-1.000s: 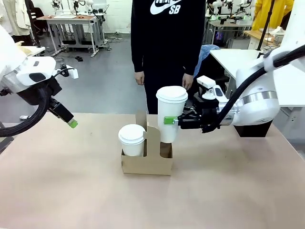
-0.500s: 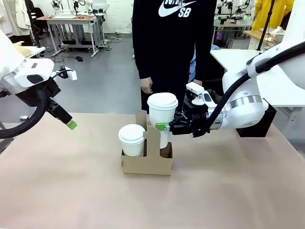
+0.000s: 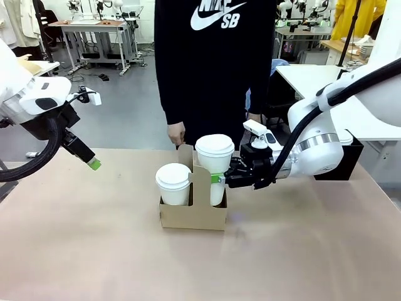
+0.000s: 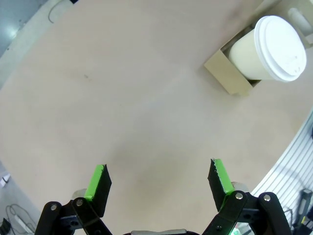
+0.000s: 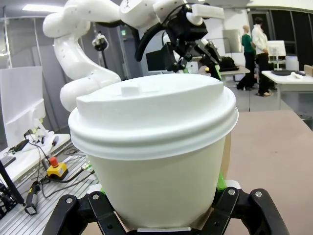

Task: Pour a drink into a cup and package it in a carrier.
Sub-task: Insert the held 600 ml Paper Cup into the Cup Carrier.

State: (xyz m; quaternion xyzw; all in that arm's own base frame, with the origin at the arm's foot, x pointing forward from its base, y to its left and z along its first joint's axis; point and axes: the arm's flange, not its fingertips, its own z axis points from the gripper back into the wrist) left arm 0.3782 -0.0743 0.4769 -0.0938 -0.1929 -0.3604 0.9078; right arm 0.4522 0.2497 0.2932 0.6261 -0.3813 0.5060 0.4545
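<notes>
Both robot arms are white and round, with thick black cables. The left gripper (image 3: 94,163) and right gripper (image 3: 221,178) are black with green pads. The person (image 3: 213,69) wears a black top with white letters.

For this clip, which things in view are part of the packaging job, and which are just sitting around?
Part of the job:
- lidded cup, held by the right hand, partly down in the carrier's right pocket
- carrier
- second lidded cup, seated in the left pocket

Just around:
- black box behind the right arm
- left hand, open, away from the carrier
- person at the far side
</notes>
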